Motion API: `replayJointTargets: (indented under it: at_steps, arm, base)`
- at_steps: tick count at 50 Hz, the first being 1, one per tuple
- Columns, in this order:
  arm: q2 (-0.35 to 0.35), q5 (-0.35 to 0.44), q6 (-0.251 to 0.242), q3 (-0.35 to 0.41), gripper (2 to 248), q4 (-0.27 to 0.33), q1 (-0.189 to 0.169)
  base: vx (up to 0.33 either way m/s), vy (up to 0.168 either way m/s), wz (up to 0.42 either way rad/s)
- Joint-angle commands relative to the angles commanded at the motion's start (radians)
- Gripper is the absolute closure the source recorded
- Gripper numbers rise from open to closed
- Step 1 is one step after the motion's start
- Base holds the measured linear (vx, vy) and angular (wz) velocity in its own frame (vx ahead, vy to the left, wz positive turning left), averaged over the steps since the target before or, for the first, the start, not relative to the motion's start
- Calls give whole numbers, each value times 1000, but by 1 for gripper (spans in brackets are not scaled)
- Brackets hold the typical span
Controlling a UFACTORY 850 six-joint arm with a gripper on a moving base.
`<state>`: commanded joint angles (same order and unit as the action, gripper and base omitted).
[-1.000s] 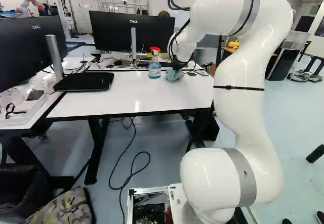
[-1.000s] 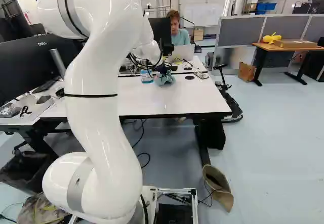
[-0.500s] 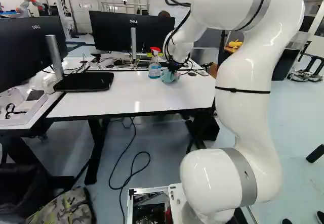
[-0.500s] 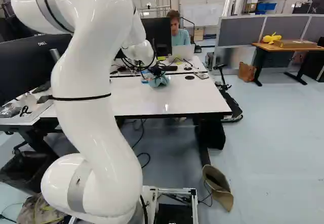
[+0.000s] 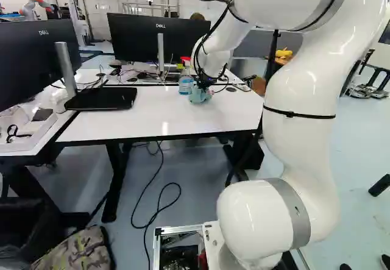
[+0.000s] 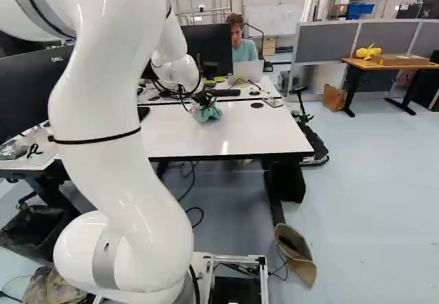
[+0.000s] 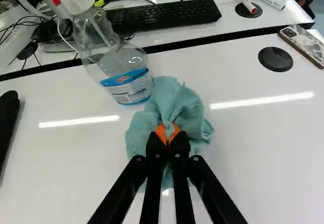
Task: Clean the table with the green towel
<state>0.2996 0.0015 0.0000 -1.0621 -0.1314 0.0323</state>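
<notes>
Teal towel (image 7: 177, 101) is bunching between the nearly closed fingers of the gripper (image 5: 202, 87). At the gripper's eleven o'clock, a spray bottle (image 7: 119, 64) is standing.

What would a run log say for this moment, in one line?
jaws shut on crumpled blue-green cloth towel | towel on glossy white table, beside clear plastic spray bottle | wiping likely underway
</notes>
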Motion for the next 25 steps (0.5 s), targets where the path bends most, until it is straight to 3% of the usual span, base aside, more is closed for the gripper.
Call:
replayJointTargets:
  at_steps: [25]
  arm:
    - [-9,0,0,10,224,0,3]
  base:
    - [0,0,0]
